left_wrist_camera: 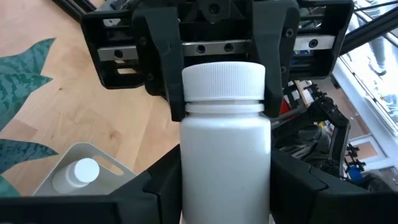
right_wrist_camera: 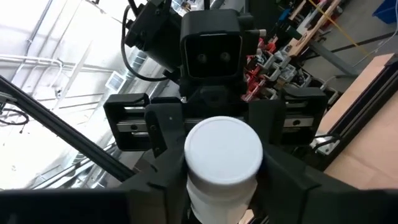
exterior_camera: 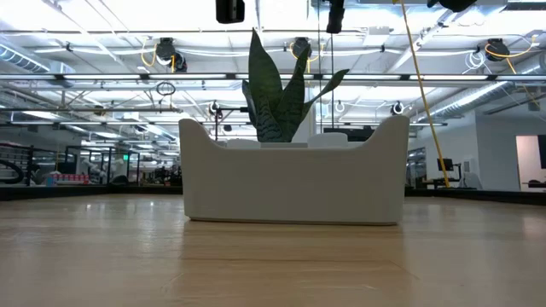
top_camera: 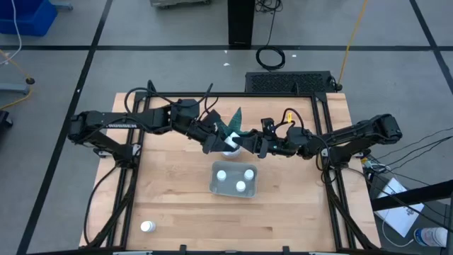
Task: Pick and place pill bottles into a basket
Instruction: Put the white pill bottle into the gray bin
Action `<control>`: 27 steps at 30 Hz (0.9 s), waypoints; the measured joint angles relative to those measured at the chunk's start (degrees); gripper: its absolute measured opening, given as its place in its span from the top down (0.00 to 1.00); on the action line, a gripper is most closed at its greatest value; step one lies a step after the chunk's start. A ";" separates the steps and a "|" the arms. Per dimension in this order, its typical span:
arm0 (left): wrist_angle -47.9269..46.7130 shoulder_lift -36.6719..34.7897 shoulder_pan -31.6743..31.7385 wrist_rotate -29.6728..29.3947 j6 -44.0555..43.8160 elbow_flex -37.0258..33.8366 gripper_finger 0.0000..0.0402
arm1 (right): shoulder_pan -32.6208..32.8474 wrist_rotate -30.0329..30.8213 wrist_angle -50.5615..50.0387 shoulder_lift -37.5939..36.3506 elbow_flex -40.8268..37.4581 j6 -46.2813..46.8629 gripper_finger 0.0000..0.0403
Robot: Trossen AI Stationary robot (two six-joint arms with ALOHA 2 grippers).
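Observation:
A white pill bottle [left_wrist_camera: 227, 143] with a ribbed white cap hangs in the air between my two grippers, above the table's middle. It lies along the line between them, cap toward the right arm. My left gripper [top_camera: 216, 142] is shut on its body and my right gripper [top_camera: 245, 146] is shut on its cap. Below them, toward the near edge, the pale basket [top_camera: 214, 185] rests flat on the table with three pill bottles [top_camera: 241, 185] standing in it. Another pill bottle [top_camera: 147, 227] stands alone near the table's near left corner. My left gripper pinches the bottle's body [left_wrist_camera: 186, 180] between its two fingers, one on each side. The fingers lie along the bottle, coming from the table's left. The bottle is lifted clear of everything. My right gripper has the bottle's cap [left_wrist_camera: 186, 78] between its two fingers [left_wrist_camera: 166, 68], one on each side of the ribbed rim. It comes from the table's right, facing the cap's flat top [right_wrist_camera: 224, 152].
A green spiky plant [top_camera: 233, 126] stands just behind and under the two grippers, beyond the basket [exterior_camera: 294, 183] in the low view. Bare wooden table [top_camera: 170, 184] lies left and right of the basket. A black frame [top_camera: 333, 184] runs along the table's sides.

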 joint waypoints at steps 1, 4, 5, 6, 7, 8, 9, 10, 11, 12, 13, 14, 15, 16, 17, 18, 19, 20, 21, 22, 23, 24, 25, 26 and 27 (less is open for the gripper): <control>0.00 -0.02 0.00 -0.06 0.04 0.00 0.54 | 0.00 -0.07 0.13 0.00 0.00 -0.35 0.64; 0.00 -0.04 0.00 -0.33 0.09 0.00 0.55 | -0.28 -0.93 0.29 0.00 -0.02 -0.75 0.64; 0.02 -0.06 0.00 -0.42 0.07 0.00 0.54 | -0.37 -1.18 0.42 0.00 -0.02 -0.86 0.64; 0.03 -0.07 0.01 -0.48 0.06 0.00 0.52 | -0.37 -1.23 0.49 -0.10 -0.02 -1.07 0.64; 0.20 -0.07 0.09 -0.47 -0.04 0.00 0.50 | -0.37 -1.30 0.41 -0.32 -0.02 -1.48 0.64; 0.49 -0.07 0.24 -0.28 -0.50 0.00 0.48 | -0.37 -1.49 0.43 -0.66 -0.02 -2.18 0.64; 0.73 -0.07 0.36 -0.31 -0.83 0.01 0.46 | -0.37 -1.49 0.26 -1.11 -0.02 -2.73 0.64; 0.75 -0.26 0.46 -0.31 -0.97 0.02 0.43 | -0.37 -1.49 0.17 -1.55 -0.02 -3.30 0.64; 0.63 -0.51 0.55 -0.35 -0.98 0.02 0.41 | -0.39 -1.43 0.11 -1.99 -0.02 -3.83 0.64; 0.58 -0.68 0.59 -0.47 -0.98 0.02 0.39 | -0.40 -1.46 0.00 -2.48 -0.02 -4.32 0.64; 0.84 -0.78 0.59 -0.48 -0.98 0.04 0.37 | -0.41 -1.47 -0.27 -3.10 -0.02 -4.66 0.64; 1.03 -0.81 0.57 -0.32 -0.90 0.09 0.35 | -0.39 -1.54 -0.92 -3.79 -0.02 -5.13 0.64; 0.90 -0.82 0.65 0.28 -0.44 0.09 0.33 | -0.35 -1.67 -2.15 -4.38 -0.02 -5.19 0.64; 0.41 -1.10 0.81 1.19 -0.11 0.06 0.31 | -0.35 -1.70 -3.69 -5.09 -0.02 -5.19 0.64; -0.25 -1.30 0.89 2.05 0.16 -0.05 0.29 | -0.33 -1.81 -5.83 -5.91 -0.02 -5.15 0.64; -0.48 -1.40 0.93 2.74 0.52 -0.07 0.28 | -0.31 -2.00 -7.76 -6.74 -0.02 -5.16 0.64; -0.31 -1.45 1.02 3.29 1.17 -0.07 0.26 | -0.29 -2.05 -9.30 -7.55 0.01 -5.23 0.64; -0.55 -1.46 1.13 4.04 1.82 -0.07 0.25 | -0.19 -2.05 -10.98 -8.39 0.04 -5.72 0.64; -1.03 -1.58 1.25 4.88 2.56 -0.07 0.24 | 0.05 -2.03 -12.62 -9.07 0.04 -6.58 0.64; -1.72 -2.19 1.31 5.74 3.36 -0.11 0.24 | 0.32 -1.96 -13.96 -9.69 0.04 -7.70 0.64; -2.48 -2.75 1.35 6.32 4.32 -0.11 0.23 | 0.60 -1.76 -15.50 -10.26 0.04 -9.00 0.63; -2.36 -3.12 1.40 6.54 5.58 -0.09 0.23 | 0.83 -1.53 -16.59 -10.71 0.02 -10.41 0.63; -2.28 -3.54 1.42 6.58 7.01 0.08 0.24 | 1.10 -1.07 -17.48 -11.31 0.04 -11.86 0.63; -3.49 -4.39 1.42 6.54 9.02 0.11 0.24 | 1.49 -0.45 -19.01 -11.89 0.04 -13.15 0.63; -5.66 -5.12 1.44 6.44 11.42 -0.06 0.26 | 1.83 -0.07 -20.05 -12.09 0.04 -14.51 0.63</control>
